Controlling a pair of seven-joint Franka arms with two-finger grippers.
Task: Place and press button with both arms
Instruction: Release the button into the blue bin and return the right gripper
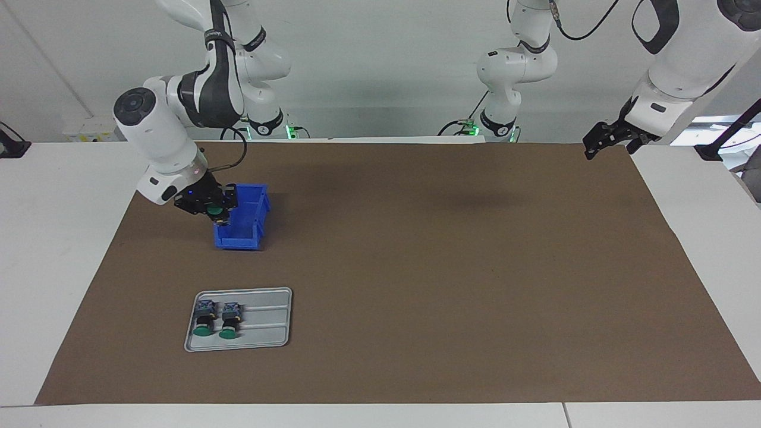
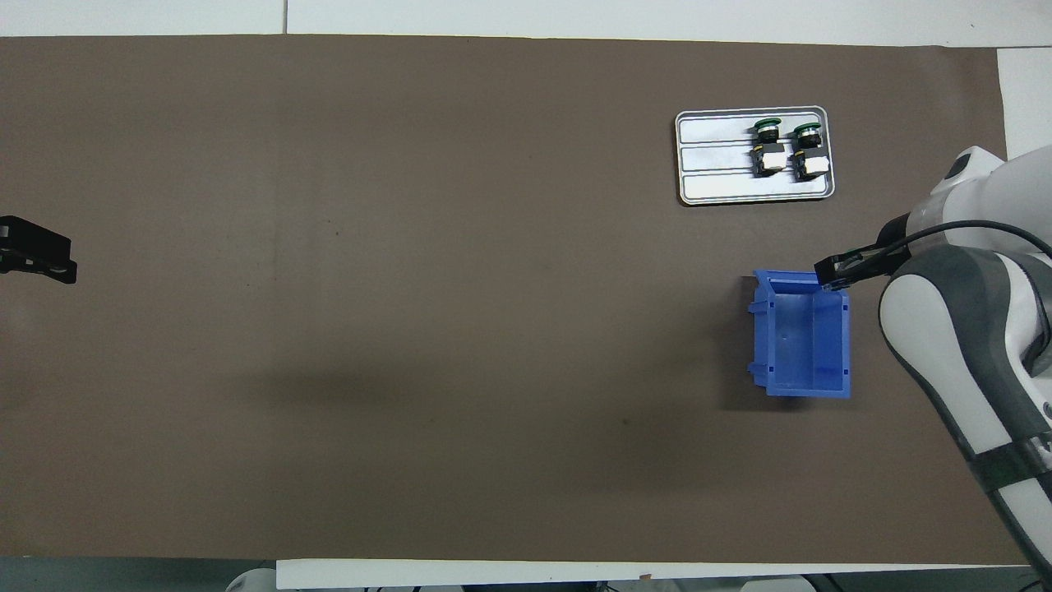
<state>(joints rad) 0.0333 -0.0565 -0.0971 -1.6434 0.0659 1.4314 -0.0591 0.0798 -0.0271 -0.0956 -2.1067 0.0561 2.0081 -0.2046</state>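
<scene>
Middle of table (image 1: 416,267) open. My right claw (image 1: 215,209) is clamped on the button (image 1: 214,209), over the blue bin's (image 1: 244,229) corner. Two more buttons (image 1: 217,321) lie on the grey tray (image 1: 267,318). My left claw (image 1: 600,141) waits at the mat edge; finger state: open

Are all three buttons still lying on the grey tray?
No: only two green-capped buttons lie on the grey tray; the third button is in the right hand over the blue bin.
</scene>
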